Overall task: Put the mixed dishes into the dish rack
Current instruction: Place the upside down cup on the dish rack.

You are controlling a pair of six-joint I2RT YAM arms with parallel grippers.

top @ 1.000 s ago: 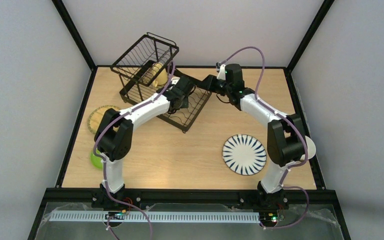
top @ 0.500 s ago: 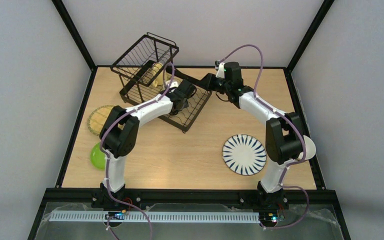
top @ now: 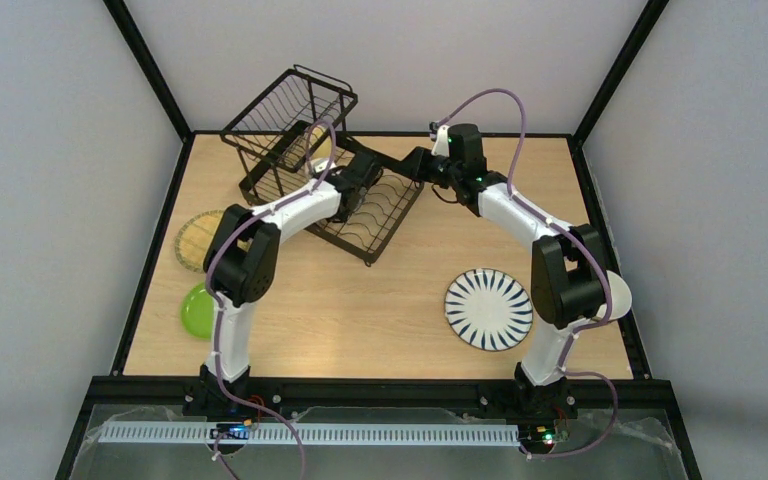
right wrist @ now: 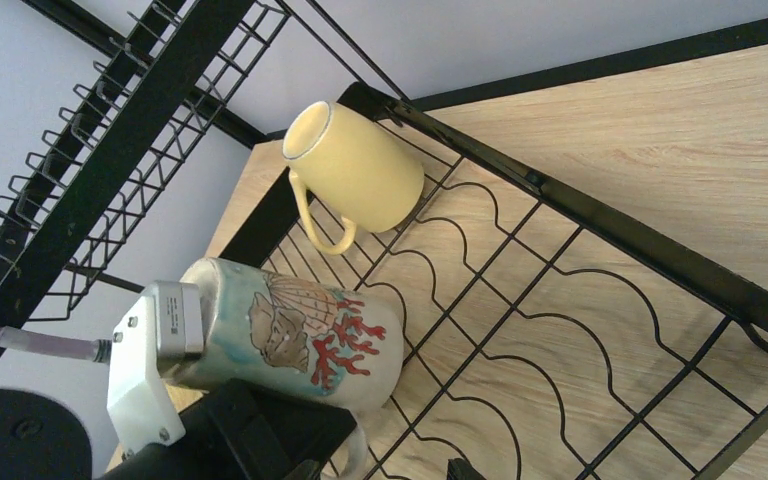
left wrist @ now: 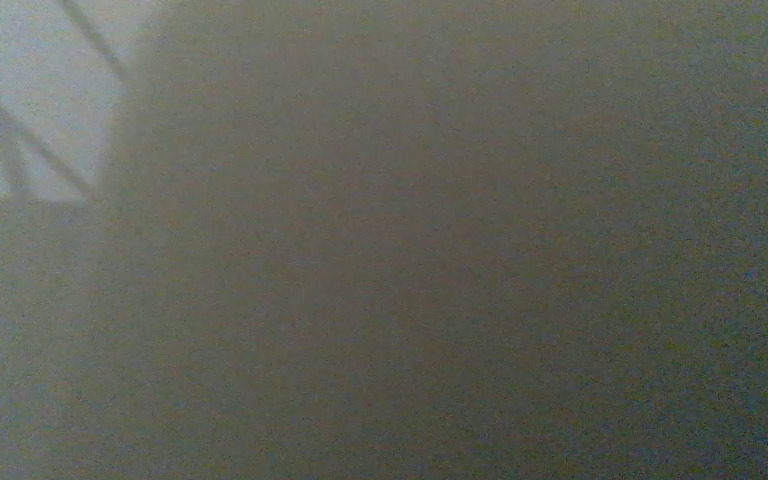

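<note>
Left hand (top: 360, 172) advanced deeper over dish rack (right wrist: 600, 226), clasping glossy beige mug (right wrist: 290, 340), shell-and-coral print, above wavy black wires. Smooth yellow mug (right wrist: 355, 175) stands upright. Right hand (top: 400, 163): partly open.

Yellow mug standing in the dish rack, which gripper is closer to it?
Left. The left gripper, holding a painted mug, is inside the dish rack right beside the yellow mug; the right gripper sits at the rack's rim, farther off.
</note>
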